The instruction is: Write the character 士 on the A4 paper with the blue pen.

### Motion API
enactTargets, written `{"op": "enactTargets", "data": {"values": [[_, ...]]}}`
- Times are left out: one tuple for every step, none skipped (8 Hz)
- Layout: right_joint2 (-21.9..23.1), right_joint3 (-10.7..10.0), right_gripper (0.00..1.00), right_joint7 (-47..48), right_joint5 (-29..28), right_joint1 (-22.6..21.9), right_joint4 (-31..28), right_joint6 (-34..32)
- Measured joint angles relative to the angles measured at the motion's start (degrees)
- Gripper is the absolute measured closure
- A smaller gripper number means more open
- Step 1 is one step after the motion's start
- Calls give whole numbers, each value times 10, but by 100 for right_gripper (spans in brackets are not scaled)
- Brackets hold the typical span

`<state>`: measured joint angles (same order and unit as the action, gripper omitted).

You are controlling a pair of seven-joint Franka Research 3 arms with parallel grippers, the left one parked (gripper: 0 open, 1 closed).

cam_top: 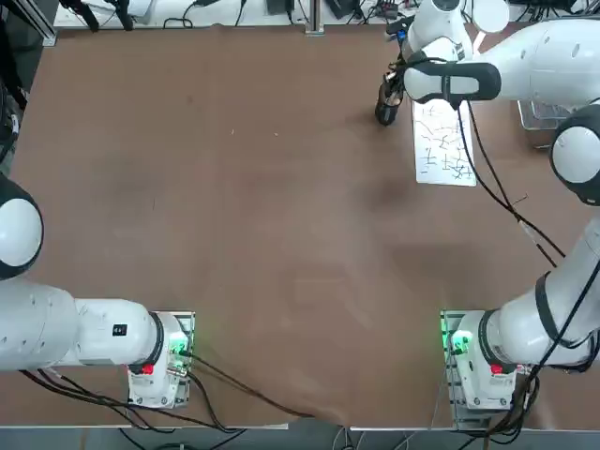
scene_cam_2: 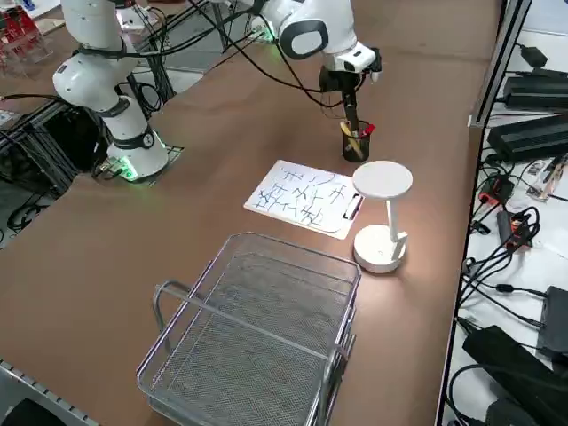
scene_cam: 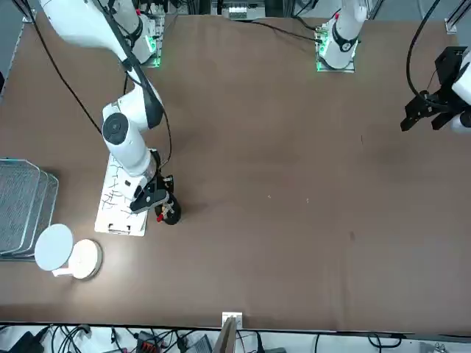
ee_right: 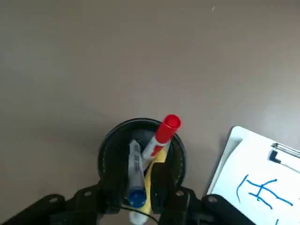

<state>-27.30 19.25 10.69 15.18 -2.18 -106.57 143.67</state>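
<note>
Two fingers of the right gripper [ee_right: 137, 206] straddle the blue pen [ee_right: 136, 178] in the cup [ee_right: 108, 154], just loosening. Beside the cup lies the paper [ee_right: 253, 173]. Best to open fully, then lift straight clear.

From overhead my arm hides the pen cup's [cam_top: 385, 111] contents; wrist view cuts off the A4 paper [ee_right: 255, 183].

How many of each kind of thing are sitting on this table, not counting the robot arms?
Pens: 3, blue pen, red-topped pen, yellow pen, all in the cup
Pen cup: 1
A4 paper: 1
Lamp: 1
Wire basket: 1
Total: 7
</note>
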Motion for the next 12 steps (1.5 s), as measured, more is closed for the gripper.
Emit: {"op": "enactTargets", "data": {"values": [[0,-1,61,0,2,0,0,0],[0,-2,46,0,4,0,1,1],[0,-3,30,0,4,0,3,3],[2,-3,12,0,4,1,8,3],[9,-7,0,0,4,3,12,3],[25,-13,0,0,4,8,15,2],[46,-19,0,0,3,17,17,0],[70,-26,0,0,-6,27,18,-12],[94,-31,0,0,-27,34,19,-35],[118,-36,0,0,-51,39,20,-58],[142,-47,0,0,-65,40,20,-87],[166,-63,0,0,-75,42,21,-125]]}}
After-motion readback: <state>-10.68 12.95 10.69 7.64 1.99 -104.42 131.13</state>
